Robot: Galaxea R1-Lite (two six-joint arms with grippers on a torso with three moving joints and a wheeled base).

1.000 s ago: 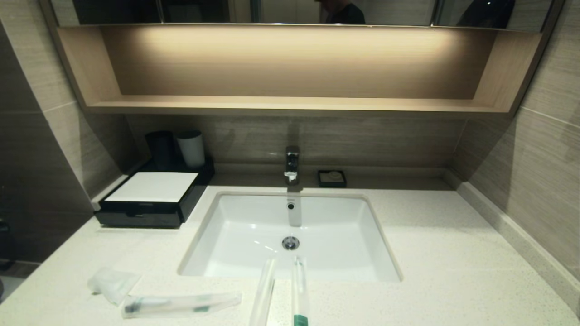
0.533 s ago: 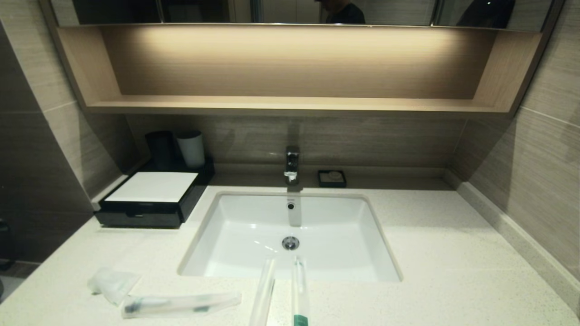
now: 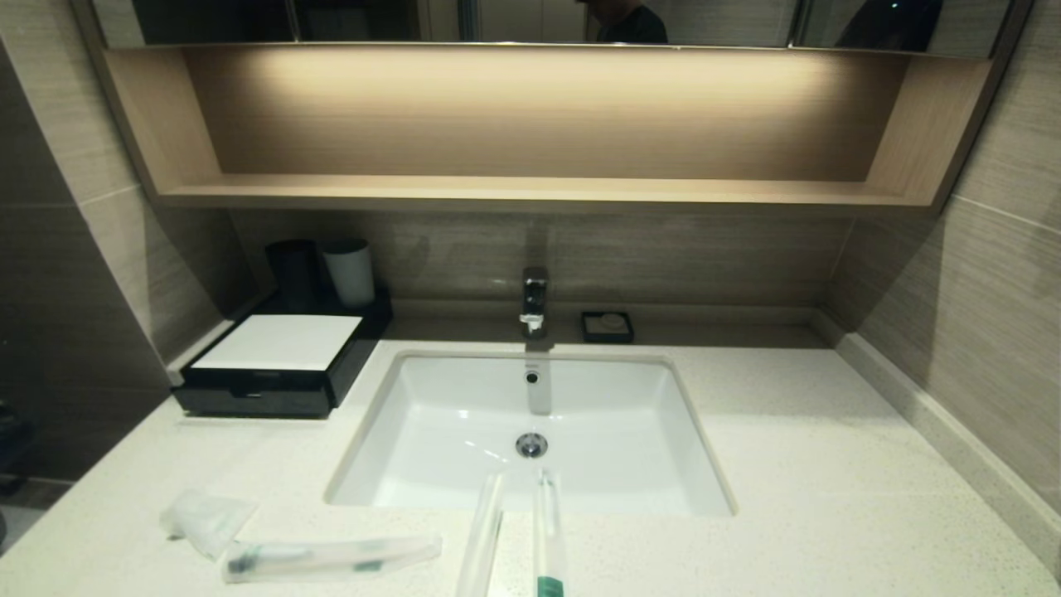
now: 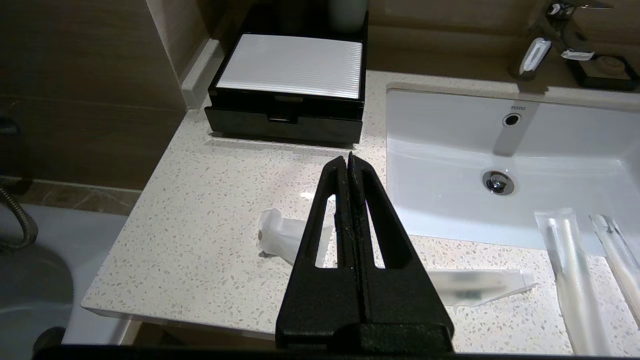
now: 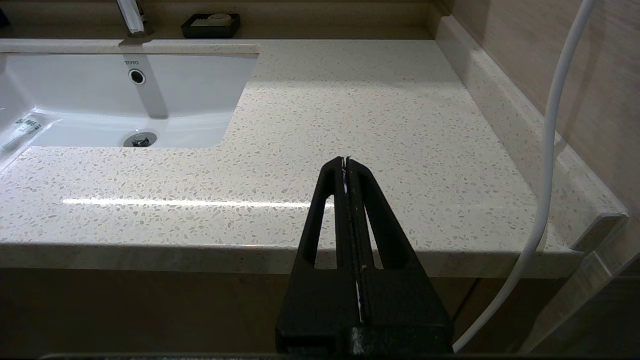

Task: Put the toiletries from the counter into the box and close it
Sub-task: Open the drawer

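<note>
Four toiletries lie on the pale speckled stone bench [image 3: 787, 431]: three clear slim sleeves [image 4: 480, 286] and a white sachet [image 4: 280, 235]. Left end effector [image 4: 348, 162] hovers empty, fingers pressed together, short of the sachet; right end effector [image 5: 346, 165] likewise, parked. Thin film may slip; low black box [image 4: 290, 82] appears closed.

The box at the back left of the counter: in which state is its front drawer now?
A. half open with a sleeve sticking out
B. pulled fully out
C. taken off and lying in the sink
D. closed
D: in the left wrist view the drawer front of the box sits flush with its black body, nothing protruding.
</note>
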